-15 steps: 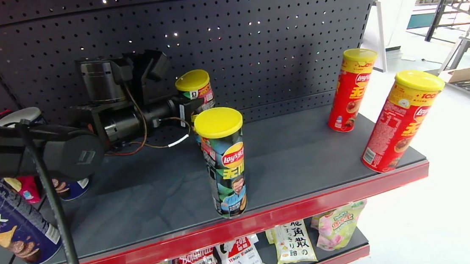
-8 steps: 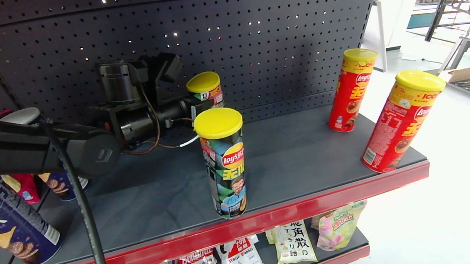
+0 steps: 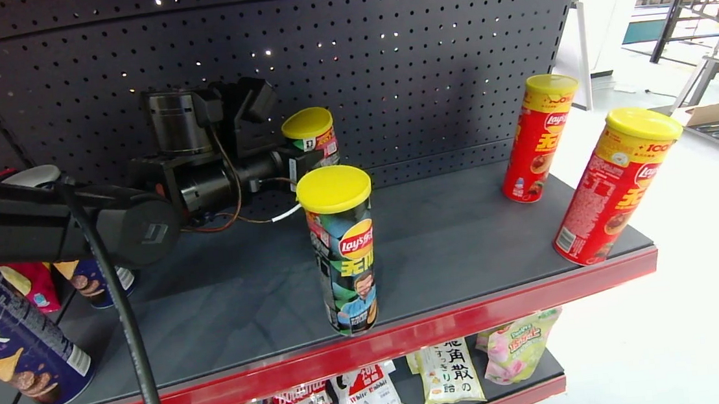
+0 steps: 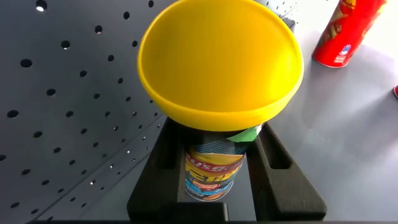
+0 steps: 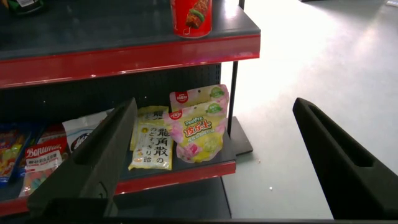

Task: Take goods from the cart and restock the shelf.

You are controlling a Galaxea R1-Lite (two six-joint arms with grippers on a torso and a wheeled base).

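One can (image 3: 310, 131) with a yellow lid is clamped in my left pincer (image 4: 214, 180). The two fingers are closed against its sides just below the lid, and the can stands upright. It sits at the back of the shelf (image 3: 453, 233), close to the perforated back panel (image 3: 425, 59) and behind the dark can (image 3: 343, 249) that stands near the front edge.

Over the last second the left arm carried the can to the robot's right along the back panel. In the last half second it has barely shifted, so I judge the sideways travel is about finished.

The dark can hides the bottom of the held one, so I cannot tell whether it rests on the shelf or hangs just above it. If the base is down, I would part the fingers and draw the arm straight back. The cable under the wrist passes close to the dark can's lid, so a careless pull could tip it.

My right pincer (image 5: 214, 106) is spread wide and holds nothing. It points toward the snack bags (image 5: 196, 127) on the lower shelf.

Two red cans (image 3: 539, 137) (image 3: 615, 183) stand upright well to the right, and a blue can (image 3: 10, 337) stands at the far left.
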